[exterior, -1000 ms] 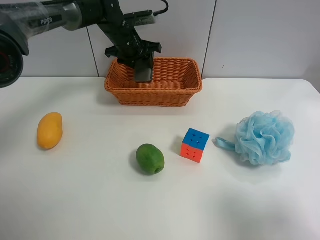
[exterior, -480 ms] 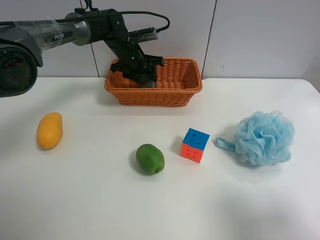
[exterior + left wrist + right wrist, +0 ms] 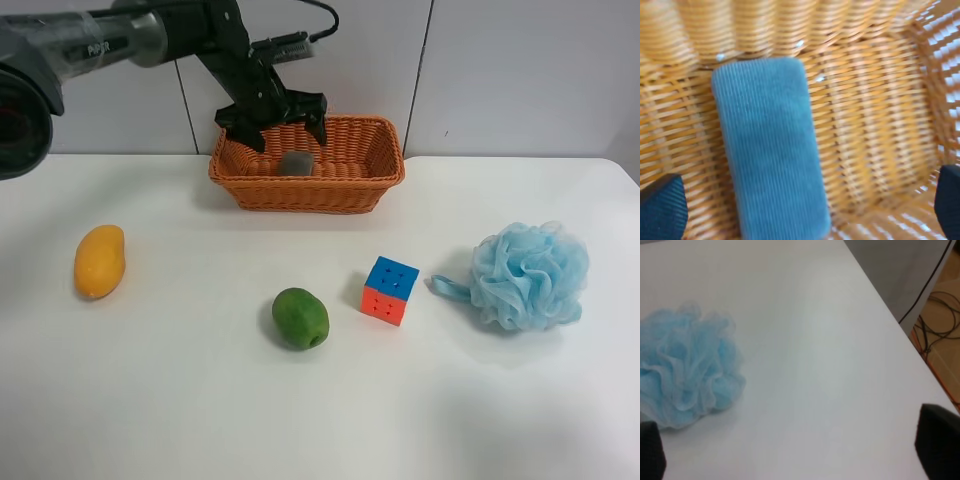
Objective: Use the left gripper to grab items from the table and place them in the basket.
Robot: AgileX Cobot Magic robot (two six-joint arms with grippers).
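The grey block [image 3: 296,162] lies in the wicker basket [image 3: 360,185] at the back of the white table [image 3: 180,400]; it also shows in the left wrist view [image 3: 770,150], free on the basket floor [image 3: 875,145]. My left gripper [image 3: 273,127] hangs open just above it, fingertips [image 3: 662,210] wide apart, touching nothing. On the table lie the yellow mango [image 3: 99,260], the green fruit [image 3: 300,317], the puzzle cube [image 3: 390,290] and the light-blue pouf [image 3: 530,275]. My right gripper [image 3: 800,452] is open and empty next to the pouf [image 3: 687,365].
A white tiled wall stands behind the basket. In the right wrist view the table's edge [image 3: 900,335] runs close by, with cables on the floor [image 3: 940,310] beyond it.
My left gripper lowered the grey block into the basket, let go of it and has risen a little with its fingers spread. The other items have not moved.
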